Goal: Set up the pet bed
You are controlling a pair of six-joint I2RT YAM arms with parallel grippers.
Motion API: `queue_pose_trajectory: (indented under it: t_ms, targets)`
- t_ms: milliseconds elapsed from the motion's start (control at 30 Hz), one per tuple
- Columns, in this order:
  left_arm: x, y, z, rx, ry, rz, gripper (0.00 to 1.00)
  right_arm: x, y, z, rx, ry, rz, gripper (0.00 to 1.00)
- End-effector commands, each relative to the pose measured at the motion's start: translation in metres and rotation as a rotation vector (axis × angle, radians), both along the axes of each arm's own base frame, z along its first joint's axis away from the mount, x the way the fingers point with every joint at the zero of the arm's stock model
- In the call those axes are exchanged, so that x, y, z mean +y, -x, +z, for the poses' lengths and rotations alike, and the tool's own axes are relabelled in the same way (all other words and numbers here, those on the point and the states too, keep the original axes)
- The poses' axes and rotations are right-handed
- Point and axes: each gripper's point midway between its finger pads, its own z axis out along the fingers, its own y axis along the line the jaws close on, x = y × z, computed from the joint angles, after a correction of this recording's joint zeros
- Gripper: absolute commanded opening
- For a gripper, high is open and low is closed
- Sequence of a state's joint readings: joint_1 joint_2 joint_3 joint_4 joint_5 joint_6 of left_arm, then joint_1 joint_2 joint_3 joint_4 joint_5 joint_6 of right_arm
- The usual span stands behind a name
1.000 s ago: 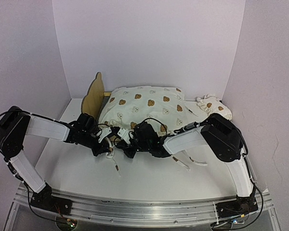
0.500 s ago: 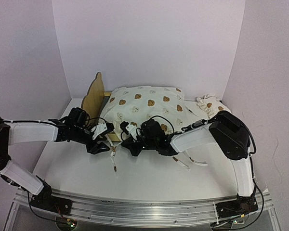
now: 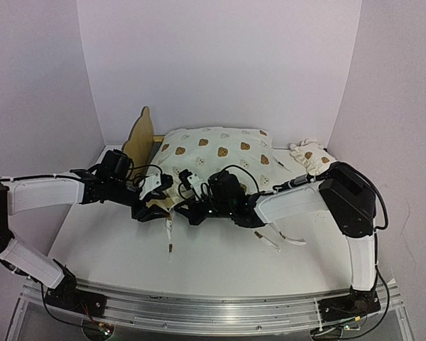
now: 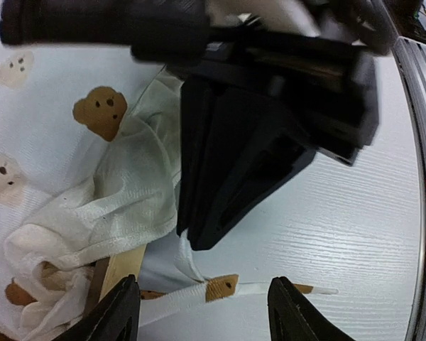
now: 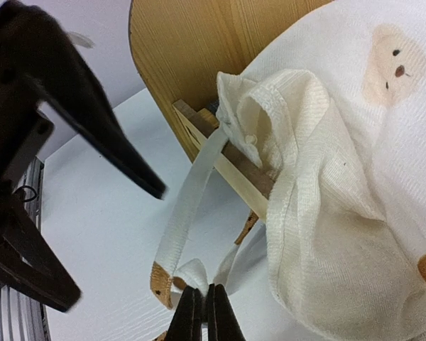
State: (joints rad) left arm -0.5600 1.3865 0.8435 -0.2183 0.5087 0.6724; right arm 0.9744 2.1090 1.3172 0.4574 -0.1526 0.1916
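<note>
Top view: you saw the pet bed (image 3: 137, 138) in the middle of the table, under the cushion (image 3: 213, 160). The left gripper (image 3: 150, 210) and right gripper (image 3: 187, 213) sat close together at its near corner.

Left wrist view: you saw the left fingers (image 4: 121, 312) spread, with a tie string (image 4: 220, 288) between them.

Right wrist view: you saw the right fingers (image 5: 192, 312) pressed together, pinching that string near the headboard (image 5: 199, 42).

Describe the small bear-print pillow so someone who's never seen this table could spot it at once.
Start at the large cream bear-print cushion on the wooden pet bed in the middle of the white table. Look just past its right end, near the right wall: the small pillow sits there. Same bear print, but far smaller, crumpled, and off the bed frame.
</note>
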Motion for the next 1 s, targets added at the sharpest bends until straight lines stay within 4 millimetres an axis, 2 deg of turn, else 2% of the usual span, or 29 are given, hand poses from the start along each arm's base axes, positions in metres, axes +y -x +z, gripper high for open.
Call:
queue_pose_trajectory:
  t_ms: [0,100,267,400,533,667,767,867,900,967]
  targets:
    - [-0.016,-0.037,0.006,0.054,0.025,0.112,0.60,0.001,0.008,0.049,-0.039,-0.084,-0.006,0.00]
    - [-0.016,-0.039,0.000,0.046,0.014,0.110,0.48,0.000,0.008,0.053,-0.046,-0.088,-0.011,0.00]
    - [-0.017,-0.042,0.000,0.018,0.012,0.100,0.28,0.000,0.010,0.054,-0.044,-0.090,-0.010,0.00]
    - [-0.021,-0.035,0.001,0.043,0.028,0.067,0.24,0.001,0.010,0.053,-0.036,-0.091,-0.014,0.00]
    - [-0.024,-0.028,0.002,0.067,0.044,0.046,0.16,0.002,0.008,0.049,-0.023,-0.090,-0.022,0.00]
    - [-0.025,-0.024,0.003,0.078,0.057,0.030,0.01,0.002,0.006,0.043,-0.007,-0.086,-0.036,0.00]
    - [-0.023,-0.028,0.002,0.073,0.054,0.059,0.00,0.000,0.004,0.042,0.006,-0.087,-0.060,0.01]
    - [-0.019,-0.035,0.003,0.061,0.051,0.113,0.00,-0.019,-0.006,0.034,0.035,-0.070,-0.193,0.26]
    - [-0.019,-0.037,0.004,0.058,0.053,0.120,0.00,-0.029,-0.009,0.024,0.065,-0.058,-0.260,0.34]
    - [-0.019,-0.036,0.005,0.058,0.060,0.123,0.00,-0.042,-0.004,0.005,0.102,-0.031,-0.353,0.43]
